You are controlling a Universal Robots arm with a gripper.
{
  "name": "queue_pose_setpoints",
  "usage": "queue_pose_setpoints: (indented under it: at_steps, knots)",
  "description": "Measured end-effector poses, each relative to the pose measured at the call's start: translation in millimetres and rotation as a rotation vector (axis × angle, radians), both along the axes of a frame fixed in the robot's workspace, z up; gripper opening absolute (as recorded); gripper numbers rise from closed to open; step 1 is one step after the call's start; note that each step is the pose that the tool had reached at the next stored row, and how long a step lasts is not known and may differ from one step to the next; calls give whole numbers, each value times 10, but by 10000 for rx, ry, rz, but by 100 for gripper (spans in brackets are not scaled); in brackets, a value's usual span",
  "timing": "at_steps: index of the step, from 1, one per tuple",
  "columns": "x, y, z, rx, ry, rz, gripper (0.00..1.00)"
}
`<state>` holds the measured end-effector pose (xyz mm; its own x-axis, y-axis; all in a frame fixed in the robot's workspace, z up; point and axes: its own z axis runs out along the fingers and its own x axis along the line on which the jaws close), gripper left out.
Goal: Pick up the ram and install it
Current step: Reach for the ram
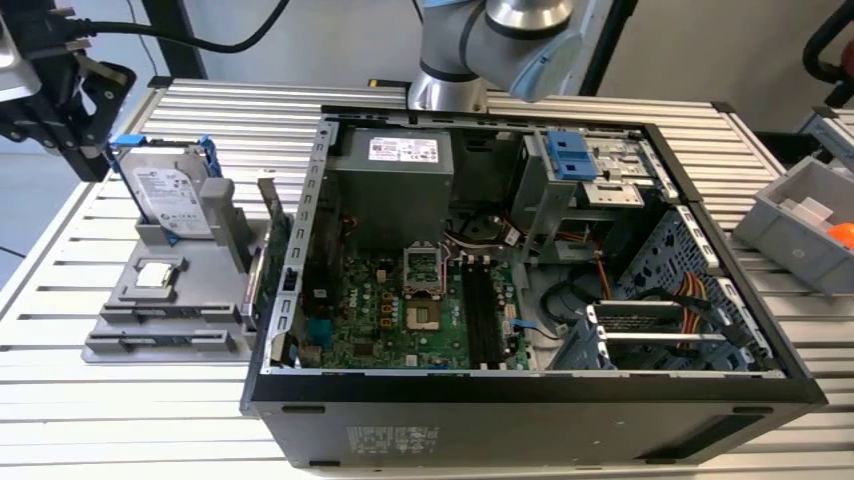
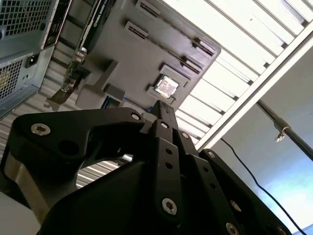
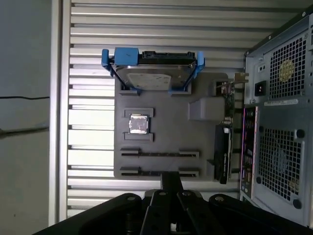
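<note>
**Bench** (image 1: 240, 110): slatted metal, carrying everything listed. Places are read on the exterior view's clock face, from 9 o'clock across to 3.

**Jaws:** black, at 10 o'clock, hanging over the bench near the drive's top edge and touching nothing I can see. In the first wrist view the fingertips (image 3: 166, 180) meet as one dark block. The second wrist view shows the same, so the jaws stand pressed together.

**Holder** (image 1: 203, 298): grey plate at 9 o'clock, flat on the bench.

**Drive** (image 1: 171, 200): silver in a blue frame, upright at the holder's 12 o'clock end.

**Chip** (image 1: 158, 274): small silver square, seated in a nest at the holder's middle.

**Slots** (image 1: 171, 342): two long grooves side by side at the holder's 6 o'clock end.

**Card** (image 1: 276, 270): on edge at the holder's 3 o'clock side, between holder and case.

**Case** (image 1: 534, 410): black tower lying on its side, open upward, in the middle of the bench.

**Board** (image 1: 387, 315): green, on the case floor toward its 8 o'clock.

**Sockets** (image 1: 487, 310): long and dark, at the board's 3 o'clock edge.

**Ram:** I cannot tell where it sits; the sockets are too dim to read.

**Arm** (image 1: 501, 40): grey, at 12 o'clock behind the case.

**Bin** (image 1: 787, 215): grey, at 3 o'clock near the case's corner, with an orange piece (image 1: 841, 235) inside.
</note>
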<state>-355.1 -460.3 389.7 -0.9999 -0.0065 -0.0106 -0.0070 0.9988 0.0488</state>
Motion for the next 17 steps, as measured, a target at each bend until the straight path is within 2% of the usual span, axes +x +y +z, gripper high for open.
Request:
queue_pose_setpoints:
  at_steps: [9,17]
  knots:
    - [0,-135,-1,0,0,-13,0]
    - [-1,-186,-4,-1,0,-30,0]
